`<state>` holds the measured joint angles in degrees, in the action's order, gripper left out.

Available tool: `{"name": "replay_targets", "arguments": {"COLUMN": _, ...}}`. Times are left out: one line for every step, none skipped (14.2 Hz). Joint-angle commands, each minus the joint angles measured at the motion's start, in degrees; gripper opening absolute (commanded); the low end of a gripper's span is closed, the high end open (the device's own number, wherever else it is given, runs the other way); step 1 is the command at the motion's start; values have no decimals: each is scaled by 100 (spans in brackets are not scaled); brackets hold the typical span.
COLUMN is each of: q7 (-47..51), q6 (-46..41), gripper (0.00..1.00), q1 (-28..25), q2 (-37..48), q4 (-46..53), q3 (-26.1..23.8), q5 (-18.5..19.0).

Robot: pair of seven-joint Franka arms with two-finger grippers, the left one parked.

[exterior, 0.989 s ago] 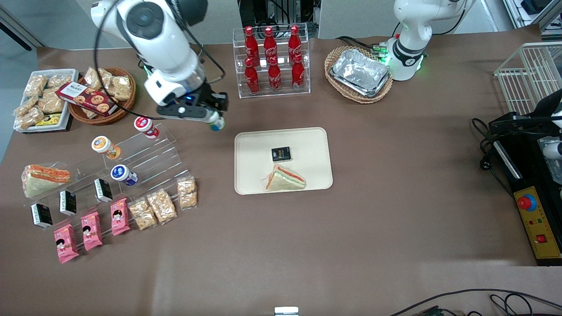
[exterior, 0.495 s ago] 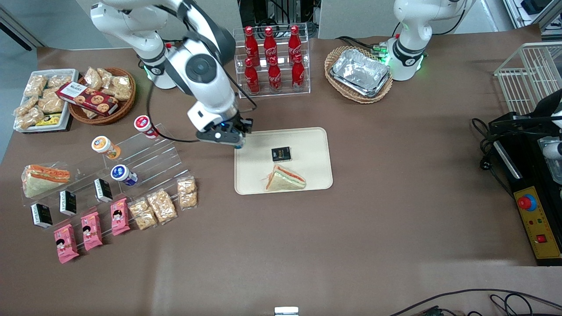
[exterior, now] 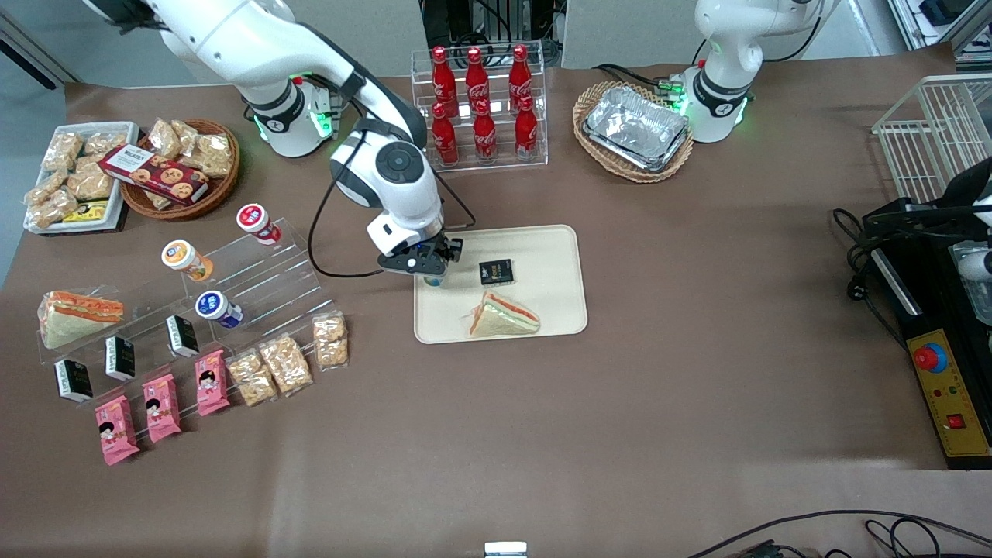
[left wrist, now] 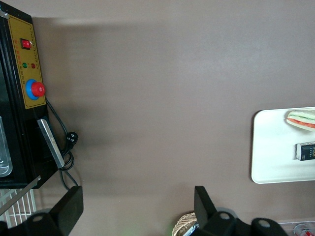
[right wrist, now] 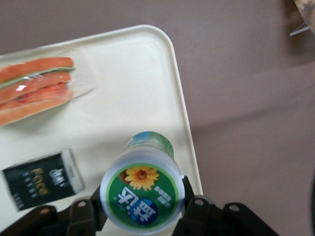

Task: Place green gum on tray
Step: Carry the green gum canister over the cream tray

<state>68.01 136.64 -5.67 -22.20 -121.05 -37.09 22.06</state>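
The green gum (right wrist: pixel 142 194), a small canister with a green flower-printed lid, is held upright in my gripper (right wrist: pixel 142 209), which is shut on it with black fingers (right wrist: pixel 191 209) on either side of the lid. In the front view the gripper (exterior: pixel 423 269) hangs low over the cream tray (exterior: pixel 546 252), at the tray's end toward the working arm, with only a teal bit of the gum (exterior: pixel 432 280) showing under it. The canister's base is over the tray (right wrist: pixel 133 93) just inside its rim. Whether it touches the tray I cannot tell.
On the tray lie a black packet (exterior: pixel 496 271) and a wrapped sandwich (exterior: pixel 504 316), both beside the gripper. A cola bottle rack (exterior: pixel 480 105) stands farther from the camera. An acrylic stand (exterior: pixel 263 267) with other canisters lies toward the working arm's end.
The gripper carried the gum from beside the acrylic stand over to the tray and came lower and nearer the camera, now above the tray's inner edge.
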Motion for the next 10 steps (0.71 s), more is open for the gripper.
{"name": "replay_targets", "arguments": {"q7": 642, "q6": 283, "gripper": 37, "q1": -40, "q2": -408, "q4": 64, "q3": -27, "q5": 553}}
{"name": "replay_targets", "arguments": {"q7": 678, "q6": 311, "gripper": 37, "q1": -75, "q2": -451, "q4": 47, "q3": -27, "q5": 553}}
{"name": "replay_targets", "arguments": {"q7": 687, "q6": 354, "gripper": 37, "q1": -92, "q2": -461, "q4": 38, "q3": -27, "q5": 553}}
{"name": "replay_targets", "arguments": {"q7": 757, "q6": 424, "gripper": 37, "q1": -101, "q2": -487, "q4": 12, "q3": -27, "q5": 553}}
{"name": "replay_targets", "arguments": {"q7": 809, "q6": 477, "gripper": 37, "q1": -101, "q2": -504, "q4": -6, "q3": -27, "q5": 580}}
{"name": "replay_targets", "arguments": {"q7": 819, "q6": 513, "gripper": 37, "q1": -101, "q2": -522, "q4": -23, "q3": -27, "q5": 580}}
{"name": "replay_targets", "arguments": {"q7": 819, "q6": 530, "gripper": 37, "q1": -101, "q2": -522, "q4": -41, "q3": -27, "q5": 580}}
{"name": "replay_targets", "arguments": {"q7": 827, "q6": 583, "gripper": 38, "q1": -101, "q2": -531, "q4": -50, "q3": -27, "q5": 580}}
{"name": "replay_targets", "arguments": {"q7": 854, "q6": 618, "gripper": 38, "q1": -101, "q2": -548, "q4": -76, "q3": -27, "q5": 580}}
{"name": "replay_targets", "arguments": {"q7": 880, "q6": 653, "gripper": 38, "q1": -101, "q2": -557, "q4": -85, "q3": -27, "q5": 580}}
